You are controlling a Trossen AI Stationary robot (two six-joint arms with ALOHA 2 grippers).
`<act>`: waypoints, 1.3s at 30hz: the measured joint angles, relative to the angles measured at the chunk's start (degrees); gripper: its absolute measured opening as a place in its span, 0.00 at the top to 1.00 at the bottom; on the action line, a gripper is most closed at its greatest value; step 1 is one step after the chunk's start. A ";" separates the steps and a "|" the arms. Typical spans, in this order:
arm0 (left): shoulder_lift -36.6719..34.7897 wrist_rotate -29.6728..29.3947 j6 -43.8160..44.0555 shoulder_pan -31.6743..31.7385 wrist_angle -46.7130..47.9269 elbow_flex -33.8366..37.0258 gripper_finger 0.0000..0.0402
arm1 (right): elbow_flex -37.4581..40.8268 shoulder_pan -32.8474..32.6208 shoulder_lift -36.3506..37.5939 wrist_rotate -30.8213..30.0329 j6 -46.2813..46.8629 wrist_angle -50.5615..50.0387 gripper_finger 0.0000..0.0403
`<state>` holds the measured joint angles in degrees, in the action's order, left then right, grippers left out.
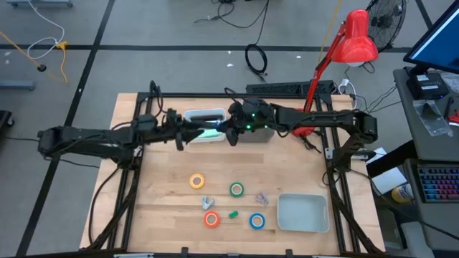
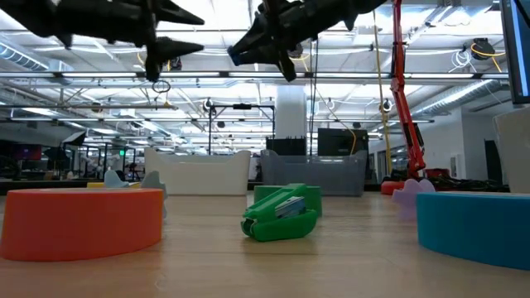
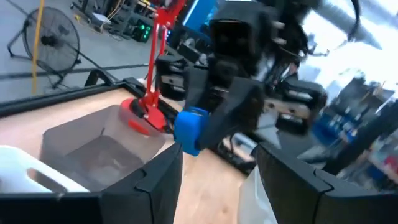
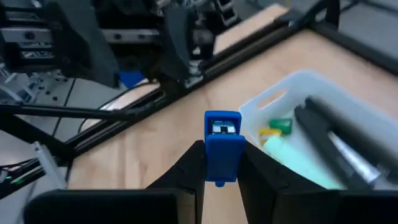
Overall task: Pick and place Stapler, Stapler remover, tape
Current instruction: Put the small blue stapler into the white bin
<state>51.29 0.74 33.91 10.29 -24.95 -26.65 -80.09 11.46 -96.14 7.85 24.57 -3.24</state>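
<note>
Right hand (image 4: 222,163) is clamped on a small blue plastic stapler, held in the air above the far middle of the pale wooden worktop (image 1: 165,193), beside the white plastic bin (image 1: 204,116) and the grey translucent bin (image 3: 93,149). Left hand (image 1: 179,135) hangs opposite with its two fingers spread apart and nothing between them. Light grey rectangular tray (image 1: 302,213) sits at the near right. Tape rolls lie on the near worktop: yellow (image 1: 196,181), green (image 1: 237,189), orange (image 1: 211,219), blue (image 1: 257,221). Small green plastic clip-like lump (image 2: 281,214) lies between the orange and blue rolls.
</note>
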 joint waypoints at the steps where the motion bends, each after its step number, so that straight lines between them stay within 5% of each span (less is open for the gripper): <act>1: 1.21 1.32 1.51 1.25 -1.65 0.00 0.48 | 0.00 0.36 -0.01 -0.01 -0.97 0.62 0.85; 13: 12.41 8.49 11.27 9.24 -19.03 -0.11 0.48 | -0.02 4.33 -0.02 5.75 -0.94 6.93 0.85; 23: 19.11 11.33 7.58 10.22 -18.79 -7.23 0.48 | -0.04 4.33 -0.66 8.94 1.76 8.94 0.85; 39: 21.20 25.89 6.75 14.19 -18.17 -9.16 0.48 | -0.04 4.53 -0.59 9.17 3.12 9.05 0.85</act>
<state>72.49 26.64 40.66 24.48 -43.12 -35.81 -80.14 15.99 -96.73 17.02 27.69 5.80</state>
